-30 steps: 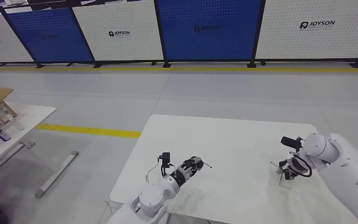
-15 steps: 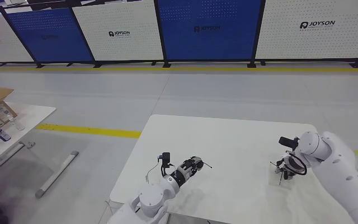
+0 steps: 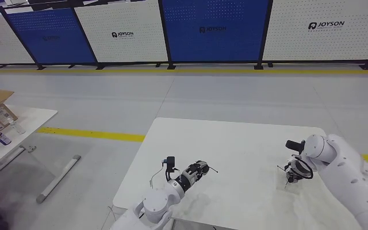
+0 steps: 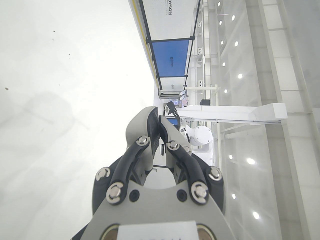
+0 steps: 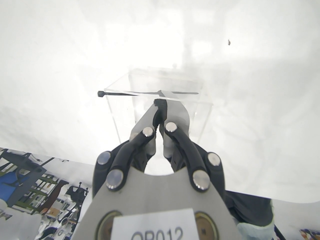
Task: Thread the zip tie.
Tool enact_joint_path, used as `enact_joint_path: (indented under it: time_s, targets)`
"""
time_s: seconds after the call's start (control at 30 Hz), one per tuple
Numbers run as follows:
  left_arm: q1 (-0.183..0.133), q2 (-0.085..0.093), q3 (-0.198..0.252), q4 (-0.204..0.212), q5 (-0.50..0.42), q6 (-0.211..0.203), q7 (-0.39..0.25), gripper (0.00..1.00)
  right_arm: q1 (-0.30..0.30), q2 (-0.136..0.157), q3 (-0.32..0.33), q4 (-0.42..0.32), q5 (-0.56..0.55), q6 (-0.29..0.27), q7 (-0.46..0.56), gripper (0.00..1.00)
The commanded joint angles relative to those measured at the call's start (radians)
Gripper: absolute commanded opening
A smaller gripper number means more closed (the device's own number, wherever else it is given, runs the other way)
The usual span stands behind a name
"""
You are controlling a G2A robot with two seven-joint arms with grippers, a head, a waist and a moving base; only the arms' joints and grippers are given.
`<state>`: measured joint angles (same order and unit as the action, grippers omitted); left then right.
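Note:
A black zip tie (image 5: 130, 93) lies level across the top edge of a small clear plastic box (image 5: 160, 116), with its head past one corner. My right gripper (image 5: 160, 101) is shut on the zip tie's middle, just above the box. In the top view this right gripper (image 3: 293, 171) stands at the right side of the white table (image 3: 241, 144). My left gripper (image 4: 157, 117) is shut, pads together. It hovers well above the tabletop near the table's front left, where the left gripper (image 3: 200, 169) has a thin dark sliver (image 3: 213, 169) poking from its tip.
The white tabletop between the two arms is bare apart from a few dark specks (image 4: 6, 89). Beyond the table's far edge lie grey floor, a yellow line (image 3: 92, 134) and blue and white panels (image 3: 213, 29).
My right gripper has shifted slightly left and closed on the zip tie. The left arm has kept still.

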<state>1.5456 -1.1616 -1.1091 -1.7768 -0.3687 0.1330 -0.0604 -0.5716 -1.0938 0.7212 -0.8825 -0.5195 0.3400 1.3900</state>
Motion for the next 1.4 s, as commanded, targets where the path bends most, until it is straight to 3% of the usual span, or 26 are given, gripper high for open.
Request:
enact_joint_path:
  time_s: [0.0, 0.2, 0.33, 0.53, 1.1, 1.2, 1.37]
  targets:
    - [0.0, 0.0, 0.0, 0.0, 0.0, 0.0, 0.0, 0.0, -0.004, 0.002, 0.005, -0.011, -0.009, 0.0, 0.0, 0.0]
    - [0.0, 0.0, 0.0, 0.0, 0.0, 0.0, 0.0, 0.0, -0.027, 0.025, 0.057, -0.07, -0.033, 0.0, 0.0, 0.0]
    - [0.0, 0.0, 0.0, 0.0, 0.0, 0.0, 0.0, 0.0, -0.066, 0.053, 0.155, -0.145, -0.045, 0.0, -0.007, 0.0]
    - [0.0, 0.0, 0.0, 0.0, 0.0, 0.0, 0.0, 0.0, -0.202, 0.097, 0.349, -0.332, -0.057, 0.0, -0.059, 0.0]
    - [0.0, 0.0, 0.0, 0.0, 0.0, 0.0, 0.0, 0.0, -0.204, 0.096, 0.351, -0.334, -0.053, -0.003, -0.067, 0.0]
    - [0.0, 0.0, 0.0, 0.0, 0.0, 0.0, 0.0, 0.0, -0.237, 0.099, 0.382, -0.381, -0.006, -0.024, -0.132, 0.0]
    - [0.0, 0.0, 0.0, 0.0, 0.0, 0.0, 0.0, 0.0, -0.338, 0.109, 0.442, -0.561, 0.063, -0.015, -0.207, 0.0]
